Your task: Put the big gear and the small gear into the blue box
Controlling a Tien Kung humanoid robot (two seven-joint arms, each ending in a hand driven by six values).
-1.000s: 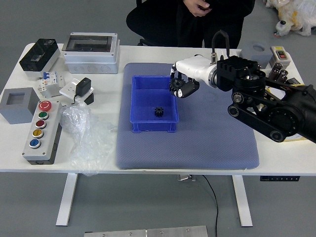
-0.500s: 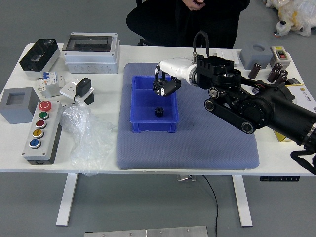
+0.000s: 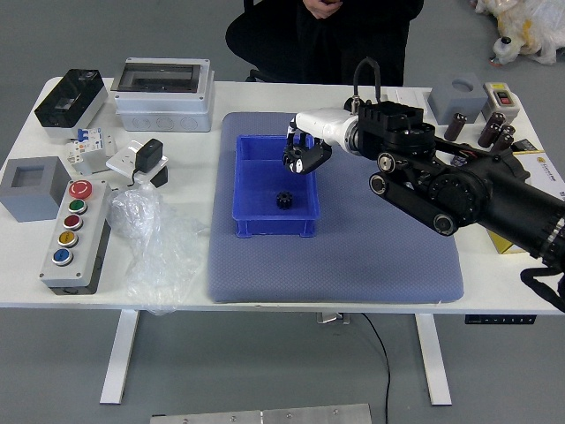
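Gripping the big gear (image 3: 292,160), the robot hand (image 3: 305,155) overhangs the blue box (image 3: 275,227); gray floor (image 3: 221,362) surrounds the white table (image 3: 192,287).

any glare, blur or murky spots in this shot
Head view: fairly even light, no strong blur; pale glints on the crumpled clear plastic, which nearly melts into the white table; the person's black clothing shows little detail; around the right hand, over the blue box, dark shapes run together, so hard to separate.
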